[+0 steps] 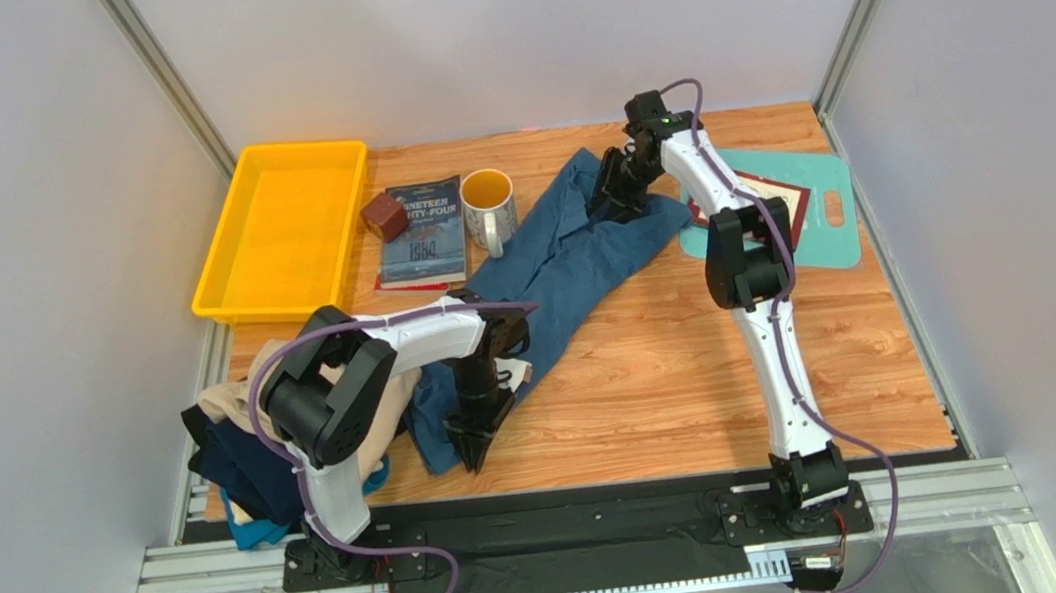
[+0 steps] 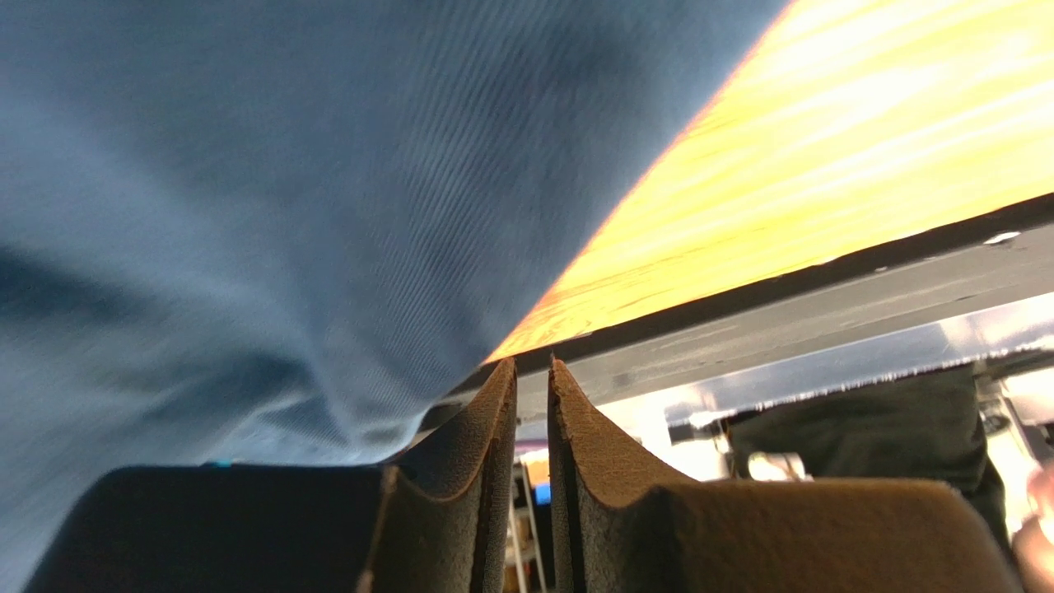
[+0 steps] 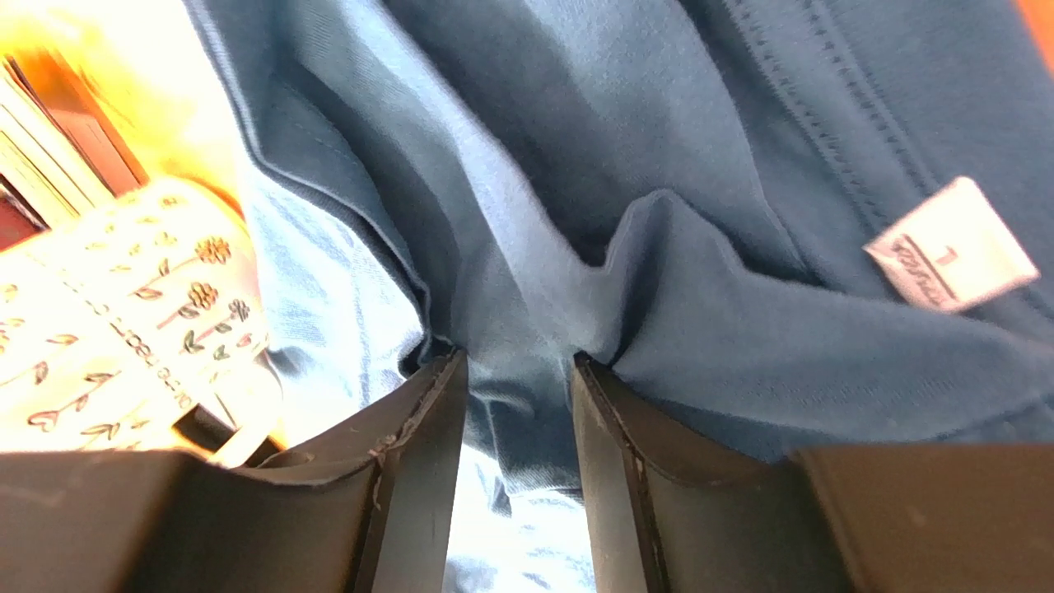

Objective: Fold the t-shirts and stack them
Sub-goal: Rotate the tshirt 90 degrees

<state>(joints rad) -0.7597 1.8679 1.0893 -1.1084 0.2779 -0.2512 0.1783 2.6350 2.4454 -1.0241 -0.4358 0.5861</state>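
The large teal-blue t-shirt [image 1: 563, 255] lies stretched diagonally across the wooden table, from the back middle to the near left. My right gripper [image 1: 619, 196] is at its far end, and in the right wrist view [image 3: 520, 358] the jaws are opening around a bunched fold of the shirt [image 3: 693, 161] near its white label [image 3: 950, 260]. My left gripper [image 1: 474, 447] is at the shirt's near end. In the left wrist view [image 2: 533, 365] its jaws stand almost together with nothing between them, and the shirt [image 2: 248, 185] drapes beside the left finger. A heap of beige [image 1: 238, 408], navy [image 1: 247, 479] and light blue [image 1: 258, 534] shirts lies at the near left.
A yellow bin [image 1: 281, 229] stands at the back left. A brown block [image 1: 385, 217], a book [image 1: 422, 231] and a flowered mug [image 1: 489, 208] stand beside the shirt. A teal cutting board [image 1: 816, 224] lies at the back right. The table's near edge and metal rail [image 2: 792, 321] are close to my left gripper.
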